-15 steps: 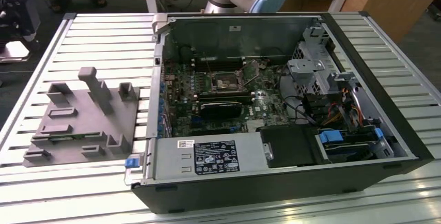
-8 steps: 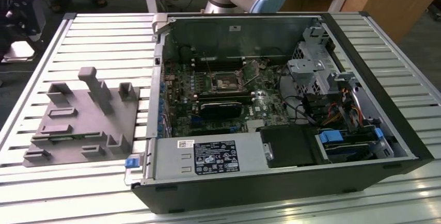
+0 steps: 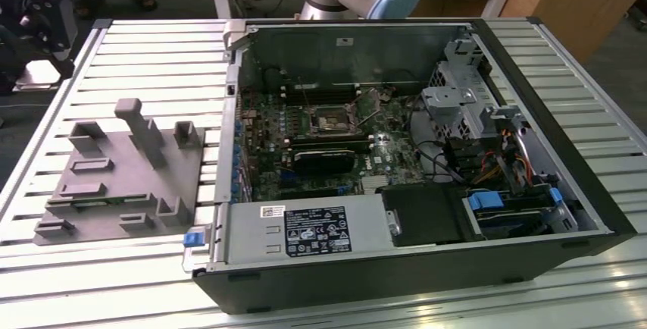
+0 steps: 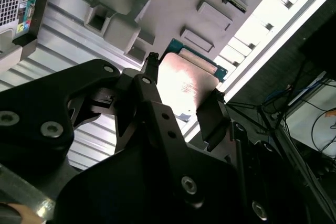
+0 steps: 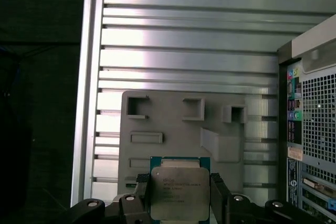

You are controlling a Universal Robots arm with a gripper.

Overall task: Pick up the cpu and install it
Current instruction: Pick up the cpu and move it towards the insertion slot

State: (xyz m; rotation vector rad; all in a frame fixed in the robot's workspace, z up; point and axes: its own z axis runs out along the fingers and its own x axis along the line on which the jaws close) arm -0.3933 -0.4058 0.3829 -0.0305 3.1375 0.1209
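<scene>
**Item: cpu**, silver-grey top plate on a thin green board.

**Location:** Held off the desk over the grey holding fixture, just beside the rear panel of the computer case. It is well apart from the motherboard socket, which sits uncovered inside the open case in the exterior view.

**Tool****:** Closed on the chip. The black fingers press against two opposite edges, as seen in both wrist views.

**Orientation:** The metal plate faces the first wrist camera, so the contact side, by judgement, faces down toward the fixture. The outline is close to square, with no marked long axis. Its edges run in line with the fixture's edges and the desk slats.

**Hazards (judged):**
- The grip is on thin edges only, so a jolt or a slack clamp could let the chip tilt or drop onto the fixture.
- Travel into the case passes the case wall and cables, and a clipped edge could knock the chip askew.
- A wrong rotation or a tilted descent at the socket could leave the chip badly seated and damage the socket contacts.
</scene>
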